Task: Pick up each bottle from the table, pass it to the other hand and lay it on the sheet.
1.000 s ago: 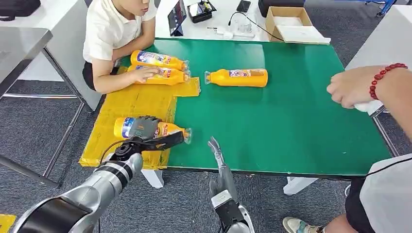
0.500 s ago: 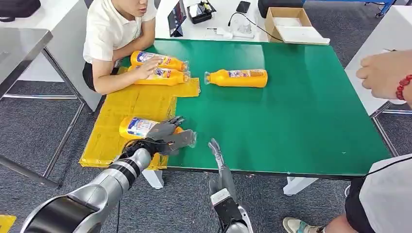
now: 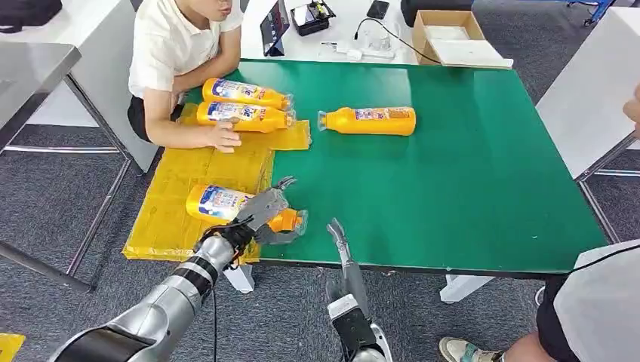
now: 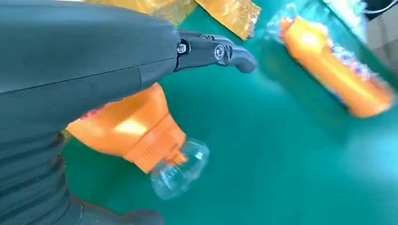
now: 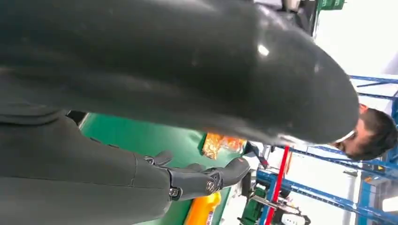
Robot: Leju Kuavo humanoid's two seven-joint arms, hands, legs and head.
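Three bottles already lie on the yellow sheet (image 3: 192,162), by the look of it, and one is left on the green table (image 3: 453,173). Fingers of the left hand (image 3: 266,213) are spread and hold nothing; they hover over the neck of the nearest bottle (image 3: 226,203), which lies on its side at the sheet's near edge, its clear cap (image 3: 299,221) poking onto the green at the hand's three o'clock. From the left wrist view the cap sits just under the outstretched fingers, apart from them. At the table's six o'clock edge the right hand (image 3: 337,240) points up, fingers straight and apart, empty. Two more bottles (image 3: 243,103) rest side by side at the sheet's far end, eleven o'clock on the table, where a seated person's hand (image 3: 224,138) lies beside them. The last bottle (image 3: 370,121) lies on the bare green near twelve o'clock, well apart from both hands, so one pickup, handover and placing appear to remain.
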